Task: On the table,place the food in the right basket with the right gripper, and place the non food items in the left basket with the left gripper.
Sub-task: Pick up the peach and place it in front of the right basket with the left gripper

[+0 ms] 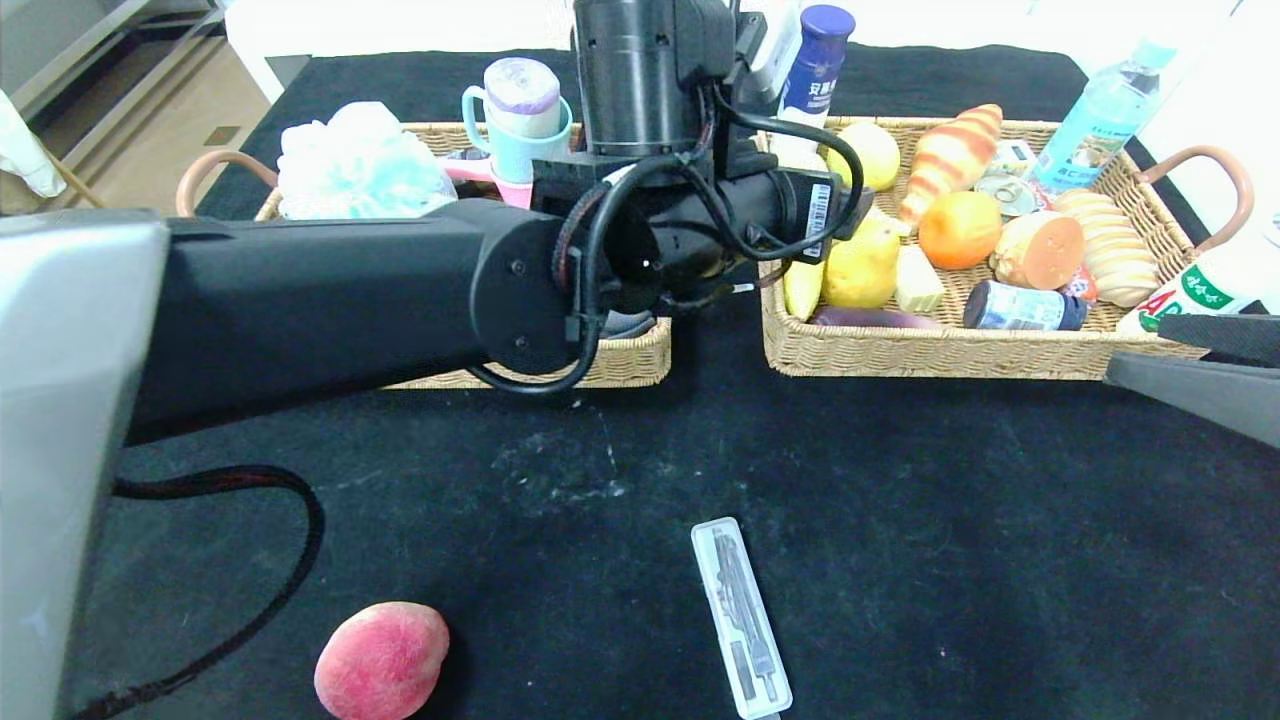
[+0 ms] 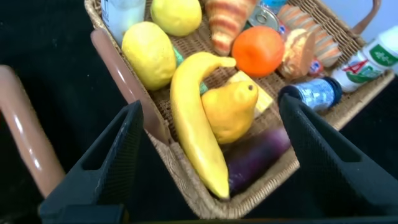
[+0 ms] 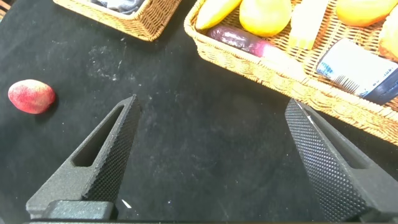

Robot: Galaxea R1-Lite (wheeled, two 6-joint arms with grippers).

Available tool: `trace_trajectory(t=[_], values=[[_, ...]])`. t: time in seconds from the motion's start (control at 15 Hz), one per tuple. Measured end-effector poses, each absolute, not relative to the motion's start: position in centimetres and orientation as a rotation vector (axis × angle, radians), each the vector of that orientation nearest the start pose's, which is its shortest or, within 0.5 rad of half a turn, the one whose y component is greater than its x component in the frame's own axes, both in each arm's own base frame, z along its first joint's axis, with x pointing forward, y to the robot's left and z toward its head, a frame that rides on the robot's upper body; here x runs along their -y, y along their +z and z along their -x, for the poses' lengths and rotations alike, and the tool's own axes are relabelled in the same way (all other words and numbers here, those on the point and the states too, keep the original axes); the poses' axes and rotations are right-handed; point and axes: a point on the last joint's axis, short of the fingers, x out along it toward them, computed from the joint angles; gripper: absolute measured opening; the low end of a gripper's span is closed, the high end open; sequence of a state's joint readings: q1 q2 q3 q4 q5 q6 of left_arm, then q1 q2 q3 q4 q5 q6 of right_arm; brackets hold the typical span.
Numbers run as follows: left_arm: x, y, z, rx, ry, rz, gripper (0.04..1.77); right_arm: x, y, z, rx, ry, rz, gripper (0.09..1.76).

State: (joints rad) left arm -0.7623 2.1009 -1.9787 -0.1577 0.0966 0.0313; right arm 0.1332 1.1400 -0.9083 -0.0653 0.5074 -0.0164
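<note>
Peach [image 1: 381, 661] near table [image 1: 900, 500] front edge (left hand [image 2: 208, 149] open, empty).

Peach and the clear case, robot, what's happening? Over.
Left gripper open, empty, above the food basket. Right gripper open over bare cloth. Peach and case on the table, untouched. Nothing blocking.

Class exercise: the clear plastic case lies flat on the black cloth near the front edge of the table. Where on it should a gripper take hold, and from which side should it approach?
Grip the clear case across its narrow width near the middle, coming straight down from above. It is long, thin and lies flat on the black cloth, so only its long edges give the jaws a hold. Being non-food, it is probably for the left gripper, now open above the food basket.
</note>
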Motion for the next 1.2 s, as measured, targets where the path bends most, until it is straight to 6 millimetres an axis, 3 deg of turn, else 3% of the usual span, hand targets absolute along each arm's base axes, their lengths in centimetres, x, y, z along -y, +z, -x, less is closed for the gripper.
trace_trajectory(t=[0.73, 1.2], values=[[24.1, 35.1, -26.5, -0.188, -0.627, -0.100, 1.69, -3.4, 28.5, -16.4, -0.188, 0.642, -0.019, 1.71], [19.6, 34.1, -24.2, -0.302, -0.567, -0.137, 1.70, -3.5, 28.3, -16.6, -0.195, 0.647, -0.020, 1.71]])
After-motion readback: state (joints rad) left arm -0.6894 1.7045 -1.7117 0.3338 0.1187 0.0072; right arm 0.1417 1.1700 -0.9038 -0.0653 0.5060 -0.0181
